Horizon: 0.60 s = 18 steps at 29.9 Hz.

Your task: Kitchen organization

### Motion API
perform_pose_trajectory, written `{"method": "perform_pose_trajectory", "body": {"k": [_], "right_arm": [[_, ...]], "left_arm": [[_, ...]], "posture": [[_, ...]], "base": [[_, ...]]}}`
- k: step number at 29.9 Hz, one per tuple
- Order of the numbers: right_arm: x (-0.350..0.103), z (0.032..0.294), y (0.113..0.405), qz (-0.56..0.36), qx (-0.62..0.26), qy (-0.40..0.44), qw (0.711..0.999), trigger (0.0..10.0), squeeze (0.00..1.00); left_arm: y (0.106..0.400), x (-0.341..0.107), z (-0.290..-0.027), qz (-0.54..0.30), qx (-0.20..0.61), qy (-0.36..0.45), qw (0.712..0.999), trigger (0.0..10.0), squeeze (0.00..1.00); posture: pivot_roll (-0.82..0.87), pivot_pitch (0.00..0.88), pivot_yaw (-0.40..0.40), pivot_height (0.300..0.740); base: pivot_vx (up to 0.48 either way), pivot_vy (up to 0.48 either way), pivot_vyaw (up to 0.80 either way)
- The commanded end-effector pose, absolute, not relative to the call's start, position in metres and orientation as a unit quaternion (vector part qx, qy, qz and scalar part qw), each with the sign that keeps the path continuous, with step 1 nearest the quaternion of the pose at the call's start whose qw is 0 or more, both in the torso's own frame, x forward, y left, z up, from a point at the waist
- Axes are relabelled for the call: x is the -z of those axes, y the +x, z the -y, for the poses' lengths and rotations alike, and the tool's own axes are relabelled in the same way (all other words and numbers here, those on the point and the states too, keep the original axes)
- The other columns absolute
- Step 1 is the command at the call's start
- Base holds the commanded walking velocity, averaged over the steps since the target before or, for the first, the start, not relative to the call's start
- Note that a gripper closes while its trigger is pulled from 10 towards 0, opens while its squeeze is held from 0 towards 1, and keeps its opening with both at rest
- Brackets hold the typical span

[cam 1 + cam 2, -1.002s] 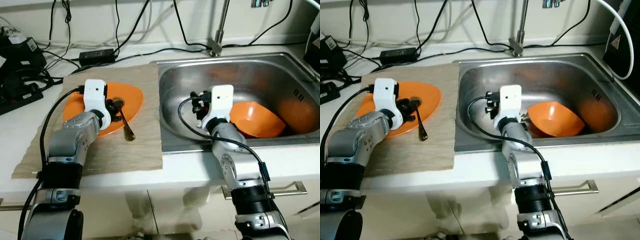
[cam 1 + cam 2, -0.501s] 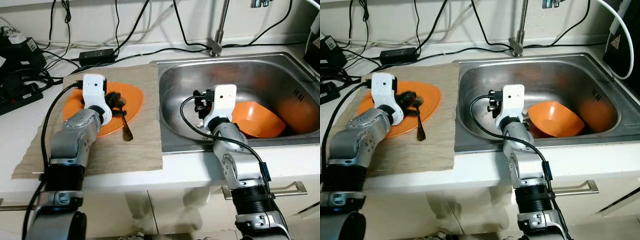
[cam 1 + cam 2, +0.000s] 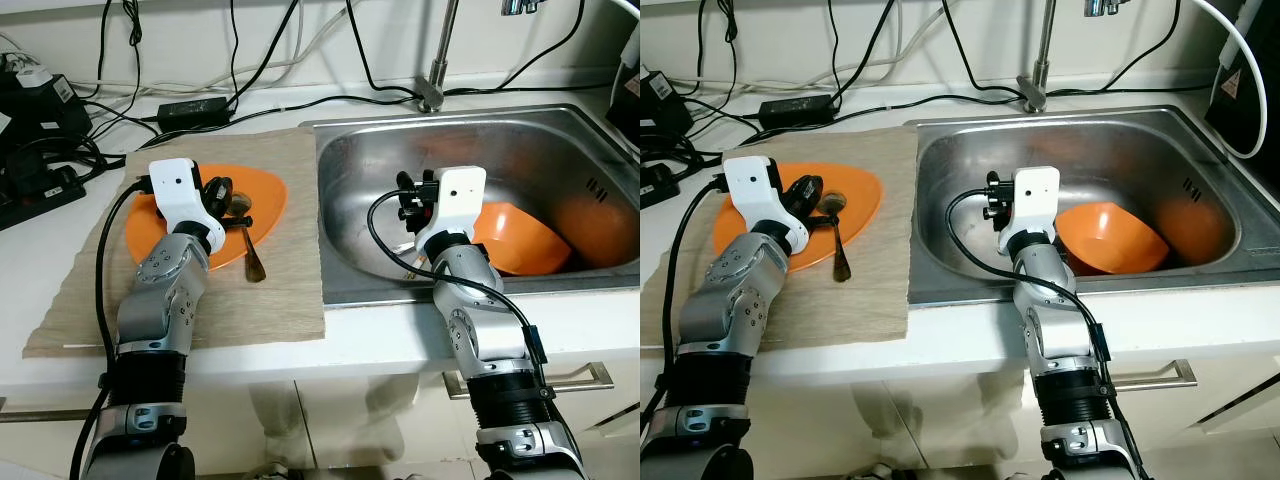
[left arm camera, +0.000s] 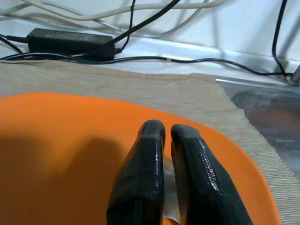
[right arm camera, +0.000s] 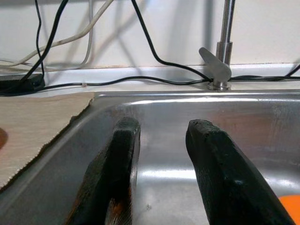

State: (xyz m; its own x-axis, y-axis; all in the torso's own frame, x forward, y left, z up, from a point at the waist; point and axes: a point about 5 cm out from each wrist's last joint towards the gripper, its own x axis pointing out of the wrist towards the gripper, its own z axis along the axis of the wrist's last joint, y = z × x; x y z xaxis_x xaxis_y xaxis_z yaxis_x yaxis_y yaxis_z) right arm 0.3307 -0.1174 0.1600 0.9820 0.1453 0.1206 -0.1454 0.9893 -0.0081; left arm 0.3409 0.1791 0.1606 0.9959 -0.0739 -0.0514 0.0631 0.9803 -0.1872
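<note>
An orange plate (image 3: 268, 192) lies on a beige mat (image 3: 285, 300) left of the sink. A metal spoon (image 3: 250, 250) rests with its bowl on the plate and its handle reaching onto the mat. My left gripper (image 3: 225, 195) is over the plate, its fingers (image 4: 150, 168) pressed together with a glint of the spoon in the narrow gap. An orange bowl (image 3: 520, 240) sits tilted in the steel sink (image 3: 360, 170). My right gripper (image 5: 159, 129) hovers open inside the sink, left of the bowl, with nothing between its fingers.
A faucet (image 3: 437, 60) rises behind the sink. Black cables and a power adapter (image 3: 195, 110) run along the counter's back, with a power strip (image 3: 35, 185) at far left. The bowl's orange reflection shows in the sink's right wall. The counter edge runs just before me.
My left wrist has risen slightly over the plate, and the spoon has stayed where it was. The right gripper has drifted a little to the right.
</note>
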Motion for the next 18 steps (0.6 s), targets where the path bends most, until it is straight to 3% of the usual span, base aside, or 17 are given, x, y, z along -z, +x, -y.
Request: {"method": "perform_pose_trajectory", "body": {"k": [1, 10, 14, 18], "right_arm": [[-0.157, 0.116, 0.328, 0.061, -0.075, -0.006, 0.995, 10.0, 0.0], [-0.154, 0.117, 0.328, 0.073, -0.061, -0.004, 0.995, 10.0, 0.0], [-0.149, 0.119, 0.331, 0.073, -0.054, 0.003, 0.996, 10.0, 0.0], [-0.145, 0.12, 0.336, 0.073, -0.053, -0.002, 0.996, 10.0, 0.0]], "left_arm": [[0.342, -0.168, -0.183, -0.023, 0.022, -0.081, 0.996, 10.0, 0.0], [0.33, -0.175, -0.187, 0.058, -0.038, -0.064, 0.996, 10.0, 0.0], [0.325, -0.146, -0.202, 0.052, -0.102, -0.001, 0.993, 10.0, 0.0], [0.325, -0.141, -0.204, 0.064, -0.109, 0.062, 0.99, 10.0, 0.0]], "posture": [[-0.1, 0.0, 0.104, 0.74], [-0.09, 0.0, 0.108, 0.74], [-0.1, 0.0, 0.105, 0.74], [-0.1, 0.0, 0.1, 0.74]], "base": [[0.0, 0.0, 0.0], [0.0, 0.0, 0.0], [0.0, 0.0, 0.0], [0.0, 0.0, 0.0]]}}
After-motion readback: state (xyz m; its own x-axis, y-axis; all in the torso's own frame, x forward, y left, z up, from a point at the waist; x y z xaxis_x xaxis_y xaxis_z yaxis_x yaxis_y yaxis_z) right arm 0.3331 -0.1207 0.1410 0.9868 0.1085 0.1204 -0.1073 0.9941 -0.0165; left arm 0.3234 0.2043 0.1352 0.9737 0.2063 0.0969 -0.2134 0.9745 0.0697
